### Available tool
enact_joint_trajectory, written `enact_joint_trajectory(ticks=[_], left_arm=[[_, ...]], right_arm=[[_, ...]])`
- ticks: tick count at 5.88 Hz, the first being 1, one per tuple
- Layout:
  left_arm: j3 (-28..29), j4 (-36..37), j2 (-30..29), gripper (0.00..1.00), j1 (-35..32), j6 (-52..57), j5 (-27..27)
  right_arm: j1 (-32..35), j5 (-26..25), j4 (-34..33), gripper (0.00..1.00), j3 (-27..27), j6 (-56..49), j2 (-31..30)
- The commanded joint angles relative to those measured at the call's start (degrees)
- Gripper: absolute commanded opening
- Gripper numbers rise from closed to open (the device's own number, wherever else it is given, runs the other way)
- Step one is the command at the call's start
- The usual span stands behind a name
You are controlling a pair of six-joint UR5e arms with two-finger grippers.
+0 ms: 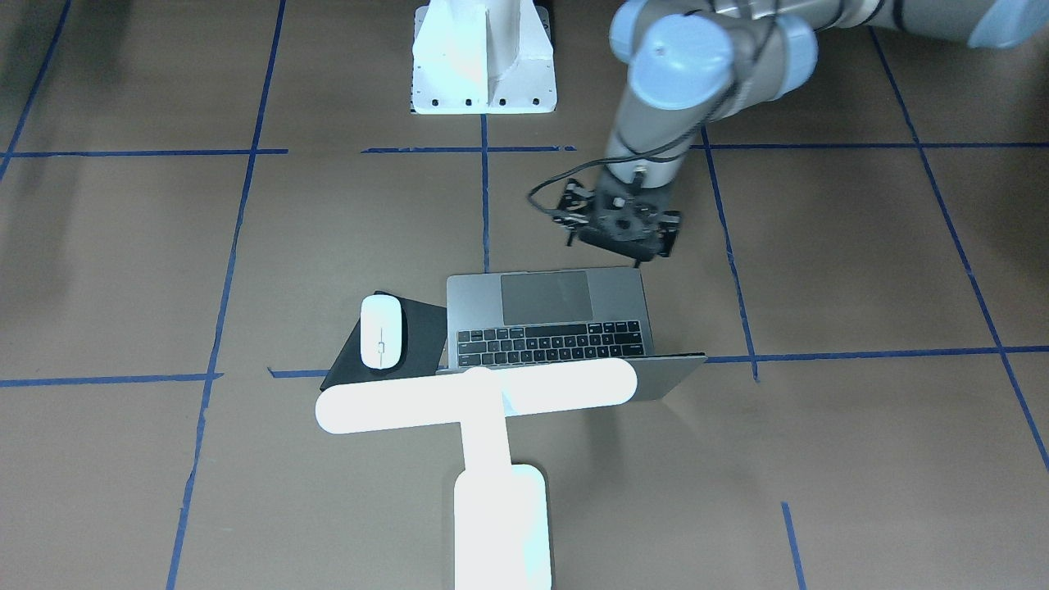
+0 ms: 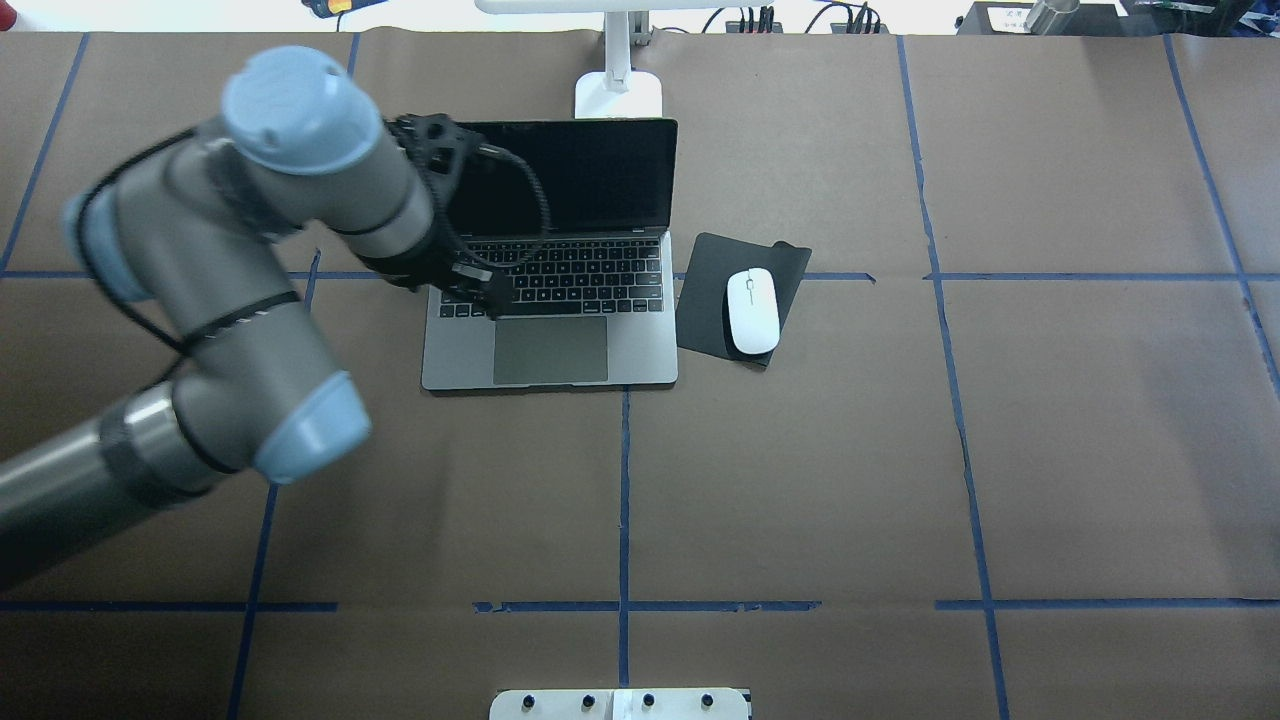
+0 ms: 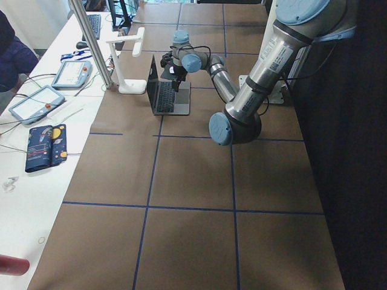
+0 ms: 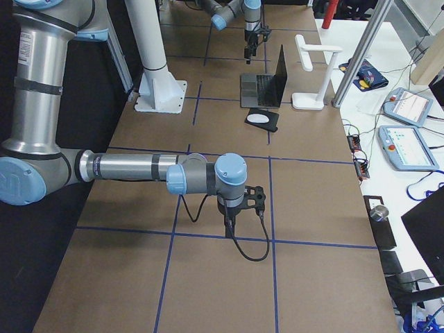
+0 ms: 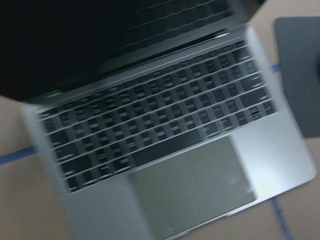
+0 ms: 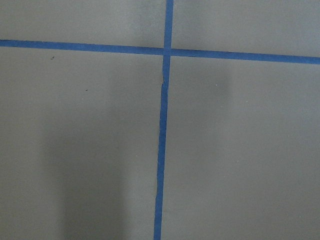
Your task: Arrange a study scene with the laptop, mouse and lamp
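The grey laptop point(image 2: 550, 335) stands open at the table's far middle, screen dark; it also shows in the front view point(image 1: 545, 319) and fills the left wrist view point(image 5: 170, 150). The white mouse point(image 2: 752, 310) lies on a black mat point(image 2: 705, 300) to the laptop's right. The glowing white lamp point(image 1: 475, 397) stands behind the laptop, its bar over the lid; its base point(image 2: 618, 95) shows overhead. My left gripper point(image 2: 497, 303) hovers over the laptop's left front part, is open and holds nothing. My right gripper point(image 4: 229, 223) points down at bare table; I cannot tell its state.
The white bolted pedestal point(image 1: 483, 61) stands at the robot's side of the table. Blue tape lines point(image 6: 162, 150) cross the brown table cover. A side bench point(image 4: 406, 132) holds tablets and cables beyond the lamp.
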Motion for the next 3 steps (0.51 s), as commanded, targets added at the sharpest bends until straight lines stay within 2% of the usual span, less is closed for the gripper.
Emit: enact_joint_trajectory(ticks=[1,3], left_arm=[[-3.4,0.0,10.2,1.00,-10.1,17.2,-6.5],[-2.4,0.8,17.8,1.00,-21.4,32.5,-13.0]], right_arm=[[-0.2,0.0,0.0,1.00,-0.1,0.0,0.0],[-0.2,0.0,0.0,1.00,0.0,0.0,0.0]])
